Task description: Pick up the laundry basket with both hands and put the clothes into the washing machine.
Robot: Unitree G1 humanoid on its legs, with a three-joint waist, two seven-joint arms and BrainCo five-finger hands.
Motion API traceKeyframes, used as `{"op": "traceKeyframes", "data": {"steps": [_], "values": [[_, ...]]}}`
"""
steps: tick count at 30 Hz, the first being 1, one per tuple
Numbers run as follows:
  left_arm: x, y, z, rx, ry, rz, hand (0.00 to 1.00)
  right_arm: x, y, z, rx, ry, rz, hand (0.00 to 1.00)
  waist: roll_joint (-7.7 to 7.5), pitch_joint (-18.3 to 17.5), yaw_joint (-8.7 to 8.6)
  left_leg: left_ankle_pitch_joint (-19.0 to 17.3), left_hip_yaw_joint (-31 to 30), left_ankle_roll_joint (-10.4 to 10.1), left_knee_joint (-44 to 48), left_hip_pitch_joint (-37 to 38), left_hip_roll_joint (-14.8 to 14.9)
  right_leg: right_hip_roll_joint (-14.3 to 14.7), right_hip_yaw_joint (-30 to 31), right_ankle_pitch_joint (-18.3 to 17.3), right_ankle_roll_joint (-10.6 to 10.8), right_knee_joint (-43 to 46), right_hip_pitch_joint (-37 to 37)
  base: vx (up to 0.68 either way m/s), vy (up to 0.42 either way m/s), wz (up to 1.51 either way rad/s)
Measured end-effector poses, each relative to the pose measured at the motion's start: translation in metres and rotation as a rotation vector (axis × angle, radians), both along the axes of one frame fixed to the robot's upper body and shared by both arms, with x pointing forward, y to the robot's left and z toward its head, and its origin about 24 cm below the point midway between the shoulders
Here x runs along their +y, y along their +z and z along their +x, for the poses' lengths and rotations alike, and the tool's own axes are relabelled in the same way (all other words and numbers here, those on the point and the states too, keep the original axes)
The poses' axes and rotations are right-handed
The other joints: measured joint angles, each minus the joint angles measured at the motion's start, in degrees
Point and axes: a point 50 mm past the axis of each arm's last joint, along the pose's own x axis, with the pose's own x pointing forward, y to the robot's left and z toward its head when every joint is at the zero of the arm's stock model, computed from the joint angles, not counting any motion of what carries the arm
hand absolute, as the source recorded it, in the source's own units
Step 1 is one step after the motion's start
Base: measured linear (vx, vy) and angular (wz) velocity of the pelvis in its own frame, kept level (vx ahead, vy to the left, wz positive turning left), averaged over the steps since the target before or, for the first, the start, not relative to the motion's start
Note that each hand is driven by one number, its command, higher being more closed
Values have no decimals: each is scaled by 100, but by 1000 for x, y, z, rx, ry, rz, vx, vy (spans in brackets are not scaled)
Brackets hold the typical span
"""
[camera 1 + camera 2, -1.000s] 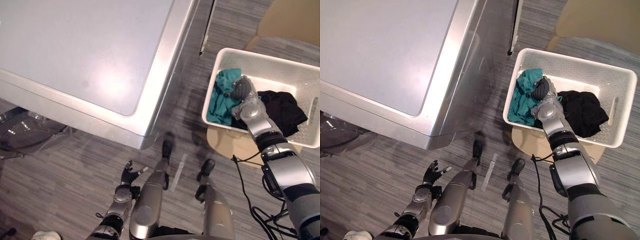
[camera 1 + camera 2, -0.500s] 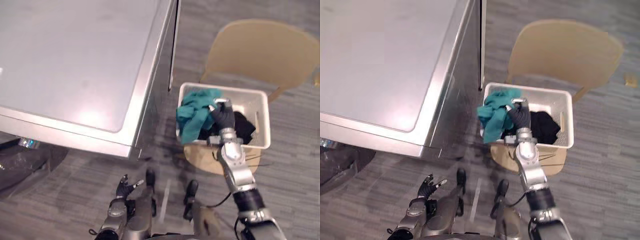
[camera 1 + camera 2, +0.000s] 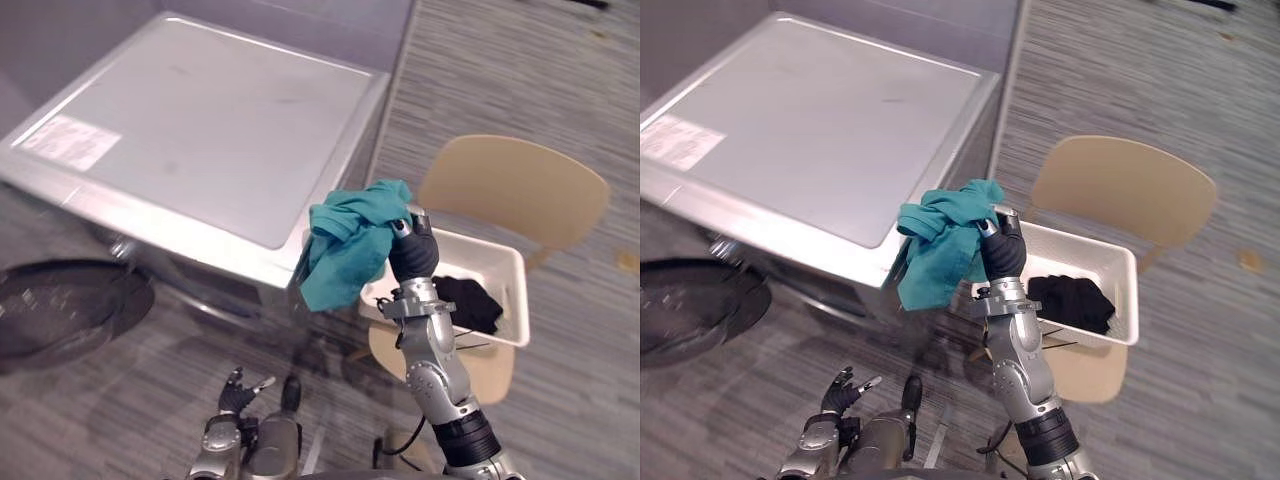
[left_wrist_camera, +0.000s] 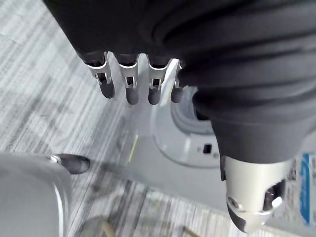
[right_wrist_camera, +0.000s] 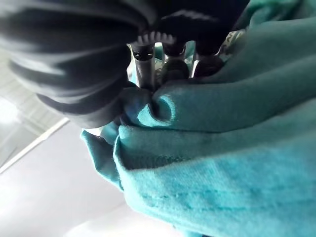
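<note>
My right hand (image 3: pixel 412 252) is raised and shut on a teal garment (image 3: pixel 345 252), which hangs in the air beside the front corner of the silver washing machine (image 3: pixel 200 130). In the right wrist view its fingers (image 5: pixel 168 64) curl into the teal cloth (image 5: pixel 222 148). The white laundry basket (image 3: pixel 495 262) sits on a tan chair (image 3: pixel 515 190) behind the hand, with a black garment (image 3: pixel 468 300) inside. The machine's round door (image 3: pixel 70 310) stands swung out at the lower left. My left hand (image 3: pixel 238 385) hangs low with straight fingers (image 4: pixel 128 81), holding nothing.
The washing machine's flat lid fills the upper left. Grey striped floor (image 3: pixel 560 100) spreads to the right and behind the chair. A small tan scrap (image 3: pixel 628 262) lies on the floor at the far right.
The camera has shifted. My right hand has lifted the teal garment out of the basket and up beside the machine's corner. The left hand stays low.
</note>
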Motion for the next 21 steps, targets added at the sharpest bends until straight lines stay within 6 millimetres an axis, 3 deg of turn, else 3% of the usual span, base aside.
{"op": "traceKeyframes", "data": {"steps": [2,3,4,5,6,7,8,9,11,13,15,16,18,21], "values": [[-7,8,4,-59,8,-15,0,2,9,3,-41,-1,-20,100,89,-32,108,264,-251,-194,40,-418,82,143,-292,-481,-188,-678,116,-299,-327,47],[-15,13,7,-98,17,-33,0,-1,12,6,-53,-12,-36,100,220,-49,87,456,-454,-244,-28,-584,169,290,-507,-580,-302,-900,112,-338,-283,67],[-27,19,12,-140,13,-70,0,-9,12,8,-53,-49,-64,100,499,-28,92,819,-603,-275,-257,-635,358,561,-712,-537,-430,-945,104,-386,-263,88],[-43,27,16,-196,-8,-113,0,-20,7,13,-27,-107,-111,100,730,-45,93,1522,-576,-126,-1010,-397,528,718,-944,-432,-609,-950,44,-403,-223,82],[-51,33,18,-232,-26,-134,0,-24,4,15,-18,-129,-138,100,852,-78,78,811,-367,1,-1229,-277,608,784,-1131,-380,-724,-965,60,-409,-175,105],[-59,42,24,-280,-66,-149,0,-32,2,17,-7,-169,-157,100,786,-54,37,200,-136,-91,-1207,-351,543,609,-1387,-317,-882,-1043,37,-441,-155,110],[-63,57,32,-359,-85,-156,0,-38,3,22,-11,-208,-180,100,586,-53,16,233,272,19,-604,-512,288,273,-1550,-129,-962,-1179,-101,-418,-170,128],[-61,70,37,-424,-86,-155,0,-41,4,24,-17,-221,-198,100,601,-93,-47,203,533,11,-77,-528,201,157,-1679,212,-918,-1533,-75,-317,-138,84],[-58,90,43,-533,-90,-147,0,-42,5,24,-32,-228,-241,100,673,-140,-45,140,716,-15,491,-317,240,167,-1783,567,-918,-1953,-76,-222,-42,43],[-56,111,50,-650,-109,-130,0,-44,4,24,-38,-234,-286,100,870,-261,-49,-333,807,-17,422,402,354,231,-1937,828,-890,-2226,-60,-209,46,44],[-64,131,61,-754,-151,-135,0,-48,5,25,-42,-250,-307,100,1148,-443,-74,-335,724,-72,-765,1152,521,404,-2231,995,-767,-2411,-50,-117,87,64],[-67,137,64,-783,-171,-133,0,-50,4,25,-41,-251,-312,100,1147,-448,-67,-318,666,-127,-959,1190,566,431,-2348,1030,-751,-2433,-46,-92,95,60],[-72,156,72,-860,-259,-91,0,-47,2,25,-31,-232,-317,100,982,-469,-48,-289,494,-163,-1190,1196,549,410,-2573,1123,-672,-2488,-14,-108,133,55],[-72,171,71,-920,-362,-8,0,-29,-4,24,-16,-147,-326,100,793,-584,-22,-258,448,-129,-1196,1258,408,277,-2634,1187,-569,-2536,105,-31,115,20]]}}
